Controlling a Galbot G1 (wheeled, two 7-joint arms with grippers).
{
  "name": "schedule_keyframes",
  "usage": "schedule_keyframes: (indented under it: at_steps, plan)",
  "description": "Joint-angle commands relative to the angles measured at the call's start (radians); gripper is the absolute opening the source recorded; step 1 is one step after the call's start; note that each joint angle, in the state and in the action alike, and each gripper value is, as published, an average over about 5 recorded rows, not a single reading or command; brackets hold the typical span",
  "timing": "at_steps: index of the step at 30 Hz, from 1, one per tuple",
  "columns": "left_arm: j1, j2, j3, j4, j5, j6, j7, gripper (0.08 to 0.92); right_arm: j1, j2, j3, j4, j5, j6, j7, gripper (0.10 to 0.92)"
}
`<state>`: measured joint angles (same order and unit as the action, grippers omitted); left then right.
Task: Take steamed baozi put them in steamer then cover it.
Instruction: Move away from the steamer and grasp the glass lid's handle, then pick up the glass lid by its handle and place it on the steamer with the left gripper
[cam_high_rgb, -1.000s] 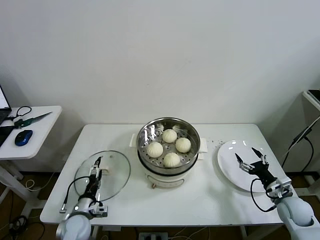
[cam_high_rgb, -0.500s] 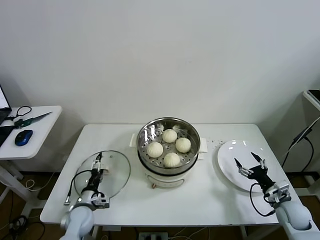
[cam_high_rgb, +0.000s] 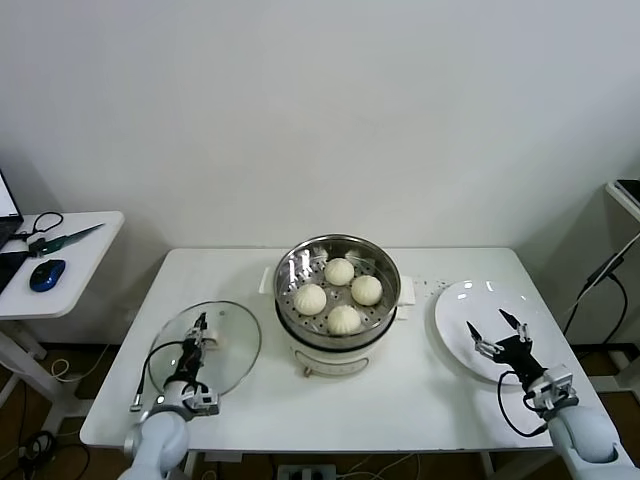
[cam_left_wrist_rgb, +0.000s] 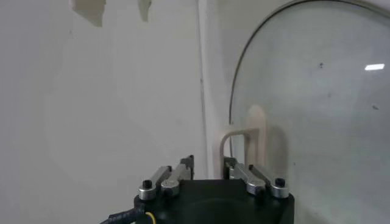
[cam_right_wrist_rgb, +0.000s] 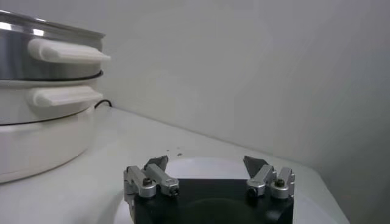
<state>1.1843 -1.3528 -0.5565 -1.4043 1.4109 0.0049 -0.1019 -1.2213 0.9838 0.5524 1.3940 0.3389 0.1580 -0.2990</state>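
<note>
A: All four steamed baozi already sit in the steamer, mid-bench. What's left is the cover, lying flat on the bench to the steamer's left.

B: So which arm is nearer?

A: The left hand, clearly. It's down on the lid, right at the white handle. In the left wrist view that handle stands between the fingers, which have narrowed around it.

B: Gripping it?

A: Probably closing on it, but I can't see contact, though the fingertips show above the hand's own body. From there the steamer lies to the right, so the lid has to rise and travel that way.

B: And the other arm?

A: The right hand hovers over the white plate, fingers spread wide, holding nothing.
</note>
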Motion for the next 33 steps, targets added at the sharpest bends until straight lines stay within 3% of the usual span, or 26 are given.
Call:
schedule_keyframes:
  at_steps: [1,6,9,15,24,33]
  plan:
    - [-0.001,0.006,0.0,-0.01,-0.027,-0.003,-0.003,0.337,0.007,0.009,-0.001,-0.022,-0.019,0.009,-0.006,0.823]
    - [0.028,0.019,0.0,-0.072,-0.058,-0.003,-0.01,0.193,0.012,0.011,-0.003,-0.033,-0.027,0.015,-0.013,0.823]
    - [0.058,0.03,-0.003,-0.135,-0.08,-0.001,-0.019,0.154,0.017,0.009,-0.004,-0.042,-0.029,0.02,-0.016,0.823]
    - [0.151,0.073,-0.025,-0.333,-0.11,0.055,-0.01,0.154,0.032,0.007,-0.004,-0.063,-0.031,0.03,-0.019,0.823]
    - [0.292,0.143,-0.041,-0.61,-0.083,0.291,0.058,0.154,0.059,0.005,-0.011,-0.101,-0.05,0.045,-0.025,0.823]
    - [0.274,0.257,0.05,-0.724,-0.125,0.49,0.057,0.154,0.096,-0.011,-0.05,-0.119,-0.059,0.046,-0.025,0.823]
